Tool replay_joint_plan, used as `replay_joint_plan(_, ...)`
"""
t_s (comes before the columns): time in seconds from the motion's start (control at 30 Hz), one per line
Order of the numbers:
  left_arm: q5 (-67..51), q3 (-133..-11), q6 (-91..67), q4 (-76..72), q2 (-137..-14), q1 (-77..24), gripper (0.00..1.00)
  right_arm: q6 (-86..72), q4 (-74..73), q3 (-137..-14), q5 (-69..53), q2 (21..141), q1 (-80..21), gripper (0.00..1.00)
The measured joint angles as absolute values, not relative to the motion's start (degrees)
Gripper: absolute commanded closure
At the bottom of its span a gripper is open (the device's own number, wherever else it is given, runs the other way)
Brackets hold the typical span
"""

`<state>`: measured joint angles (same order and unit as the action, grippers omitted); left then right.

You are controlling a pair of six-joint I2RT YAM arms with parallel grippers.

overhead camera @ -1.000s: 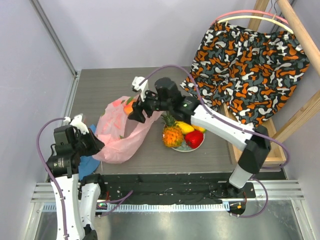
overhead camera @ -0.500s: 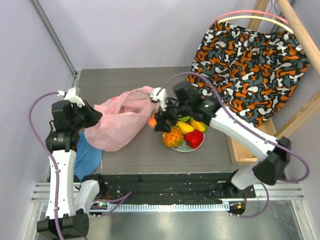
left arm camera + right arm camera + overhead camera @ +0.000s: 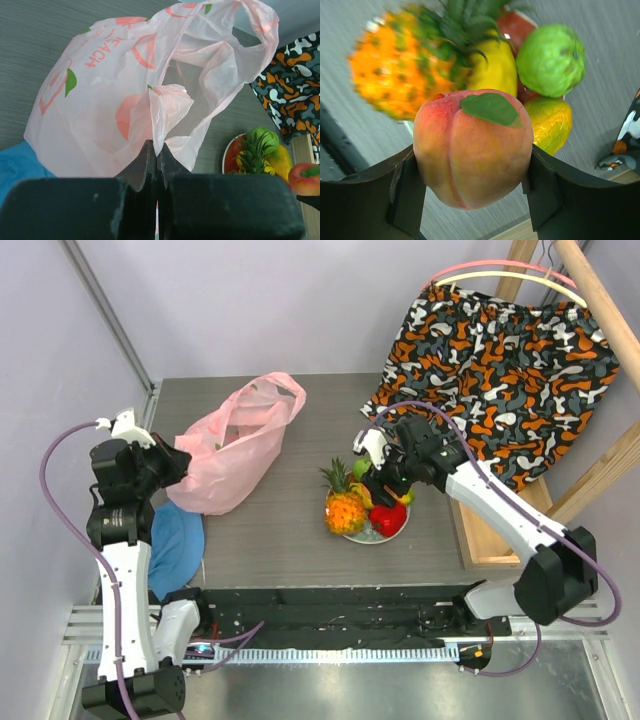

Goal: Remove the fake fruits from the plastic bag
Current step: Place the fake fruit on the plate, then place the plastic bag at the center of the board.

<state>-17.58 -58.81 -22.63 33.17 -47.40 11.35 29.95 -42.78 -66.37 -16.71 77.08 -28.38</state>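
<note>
- Right wrist view: the peach (image 3: 472,147) is clamped between both fingers of the right gripper (image 3: 472,186). The jaws are spread wide around it and it hangs clear of everything.
- Directly under it is the fruit pile: pineapple (image 3: 395,75), yellow piece (image 3: 495,70) and green apple (image 3: 551,60). In the top view the red piece (image 3: 388,517) sits at the near side of the red plate (image 3: 227,156).
- The plastic bag (image 3: 235,445) lies on the table (image 3: 290,555), left of the plate and well apart from it. The left gripper (image 3: 156,155) is pinched fully closed on a fold of its film.
- Bag interior: slack, nothing obvious inside, but I cannot tell for certain.
- Step in hand, as I judge it: set the peach down with the other fruits.
- To do it well: the plate already looks full with 4 or more pieces, so pick a gap or bare table just beside the rim. Lower until the peach bears weight, then release, or it may roll.
- Risk: nudging the pineapple over on the way down.
- A blue hat (image 3: 175,545) lies under the bag's near edge, not involved.
</note>
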Motion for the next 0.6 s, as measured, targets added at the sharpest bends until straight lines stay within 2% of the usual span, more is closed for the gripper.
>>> replay_joint_plan(0.17, -17.8, -58.8, -22.2, 33.3, -47.3, 12.3, 1.0, 32.9, -40.2, -64.0, -14.3, 81.2, -26.2, 0.78)
replay_joint_plan(0.33, -18.2, -58.8, -22.1, 33.7, -47.0, 12.4, 1.0, 34.4, -37.6, -62.8, -13.3, 82.6, -25.4, 0.64)
replay_joint_plan(0.47, -18.8, -58.8, -22.1, 33.7, -46.9, 12.5, 1.0, 34.9, -36.3, -61.8, -13.5, 82.6, -25.4, 0.44)
replay_joint_plan(0.5, -19.0, -58.8, -22.1, 33.7, -46.9, 12.5, 0.99, 34.9, -36.1, -61.5, -13.6, 82.6, -25.4, 0.22)
replay_joint_plan(0.53, -19.2, -58.8, -22.2, 33.7, -46.9, 12.5, 0.97, 34.8, -36.0, -61.1, -13.7, 82.6, -25.4, 0.14)
replay_joint_plan(0.6, -19.8, -58.8, -22.3, 33.6, -46.9, 12.5, 0.87, 34.4, -36.0, -60.8, -13.8, 82.6, -25.4, 0.05)
